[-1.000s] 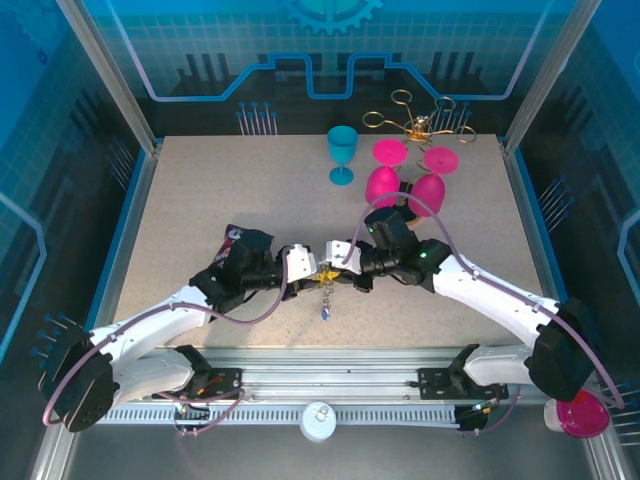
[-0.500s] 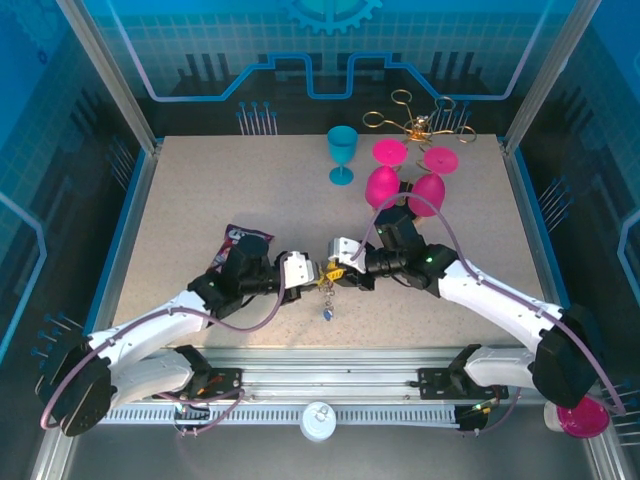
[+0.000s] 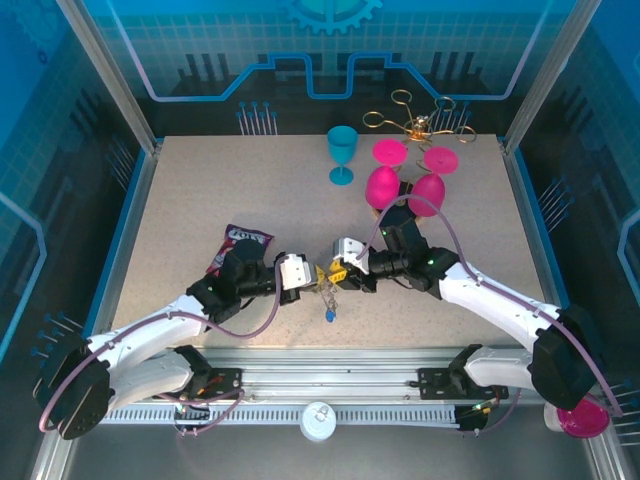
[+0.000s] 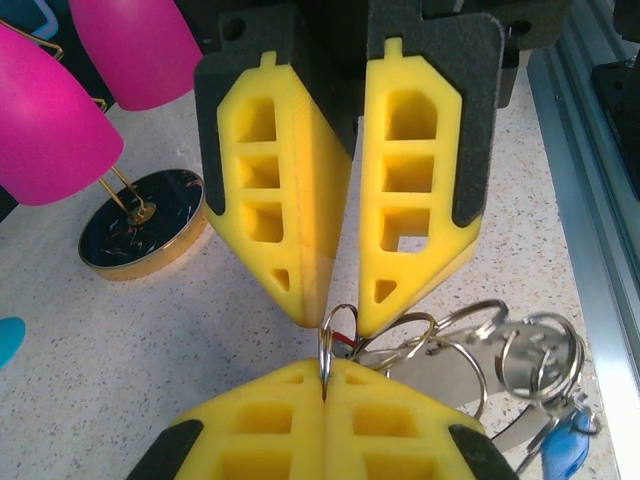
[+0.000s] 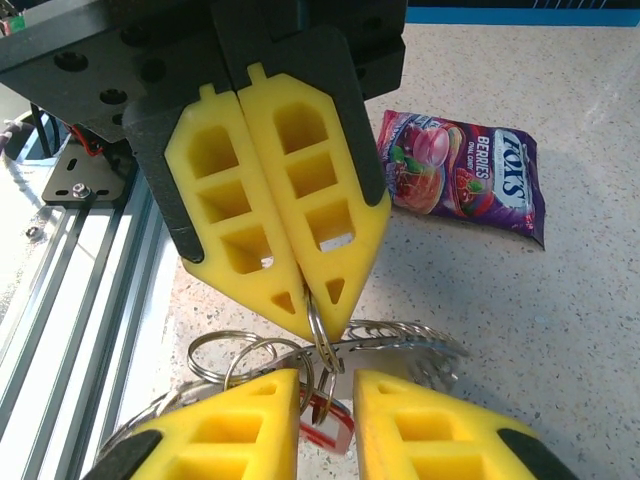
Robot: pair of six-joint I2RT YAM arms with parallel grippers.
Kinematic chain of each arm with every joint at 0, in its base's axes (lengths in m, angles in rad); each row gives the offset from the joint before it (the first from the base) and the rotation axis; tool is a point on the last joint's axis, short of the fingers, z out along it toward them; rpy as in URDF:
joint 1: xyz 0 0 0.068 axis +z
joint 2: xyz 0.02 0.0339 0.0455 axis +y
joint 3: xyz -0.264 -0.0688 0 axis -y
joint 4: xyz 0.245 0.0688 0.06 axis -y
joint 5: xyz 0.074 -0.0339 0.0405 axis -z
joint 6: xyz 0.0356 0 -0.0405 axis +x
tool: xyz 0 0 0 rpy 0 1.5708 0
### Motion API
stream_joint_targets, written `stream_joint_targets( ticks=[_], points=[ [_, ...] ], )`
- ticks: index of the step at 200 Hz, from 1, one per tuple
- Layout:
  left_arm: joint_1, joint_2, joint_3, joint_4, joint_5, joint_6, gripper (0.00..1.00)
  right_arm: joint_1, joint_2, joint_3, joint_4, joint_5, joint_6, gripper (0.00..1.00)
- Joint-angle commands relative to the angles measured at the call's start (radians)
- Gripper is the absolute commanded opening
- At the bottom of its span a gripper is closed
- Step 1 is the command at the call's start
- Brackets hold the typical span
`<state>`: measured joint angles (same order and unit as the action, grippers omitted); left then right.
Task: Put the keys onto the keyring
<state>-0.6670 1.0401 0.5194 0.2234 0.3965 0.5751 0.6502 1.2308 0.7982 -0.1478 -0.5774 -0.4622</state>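
Roughly midway, at a guess. Meets gripper to gripper above the front of the table (image 3: 200, 190), close to the rail. Pinches the keyring (image 4: 338, 322) edge-up in the left gripper (image 4: 325, 375), fingers pressed flat together. Straddles that same loop with the right gripper (image 5: 328, 388), fingers parted only narrowly and not visibly clamping. Dangles the keys (image 3: 328, 305) underneath in a tangle of silver split rings (image 4: 470, 345): a blue-headed key (image 4: 565, 450) lowest, a red head (image 5: 322, 425) just under the pinch. Cannot tell whether every key is on; likely leaves working one ring along the coil, then checking the rest. Stands apart from the clutter: pink goblets (image 3: 383, 185) and a teal goblet (image 3: 342, 155) well behind, a sweets bag (image 5: 465, 175) off to the left, a dark gold-rimmed disc (image 4: 140, 235) beneath the pink bowls.
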Motion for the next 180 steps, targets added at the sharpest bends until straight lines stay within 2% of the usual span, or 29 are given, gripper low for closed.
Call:
stream_joint_targets(
  ticks=[1, 51, 100, 111, 135, 158, 180],
  points=[
    [-0.002, -0.014, -0.007, 0.077, 0.003, -0.024, 0.00, -0.014, -0.001, -0.013, -0.001, -0.014, 0.013, 0.21],
    [-0.003, -0.027, -0.020, 0.094, 0.006, -0.032, 0.00, -0.015, 0.009, -0.006, -0.020, 0.039, 0.013, 0.00],
    [-0.001, -0.018, -0.054, 0.238, 0.047, -0.098, 0.00, -0.006, 0.086, 0.003, 0.008, 0.025, 0.024, 0.00],
    [-0.002, -0.007, -0.056, 0.265, 0.052, -0.113, 0.00, -0.006, 0.087, -0.001, 0.034, 0.011, 0.039, 0.10],
    [-0.001, 0.010, -0.056, 0.276, 0.055, -0.121, 0.00, -0.015, 0.053, -0.022, 0.091, -0.009, 0.065, 0.24],
    [-0.002, 0.012, -0.061, 0.274, 0.055, -0.119, 0.00, -0.029, 0.005, -0.044, 0.130, -0.021, 0.079, 0.30],
    [-0.001, 0.013, -0.065, 0.274, 0.054, -0.122, 0.00, -0.032, -0.021, -0.051, 0.149, -0.037, 0.079, 0.30]
  ],
)
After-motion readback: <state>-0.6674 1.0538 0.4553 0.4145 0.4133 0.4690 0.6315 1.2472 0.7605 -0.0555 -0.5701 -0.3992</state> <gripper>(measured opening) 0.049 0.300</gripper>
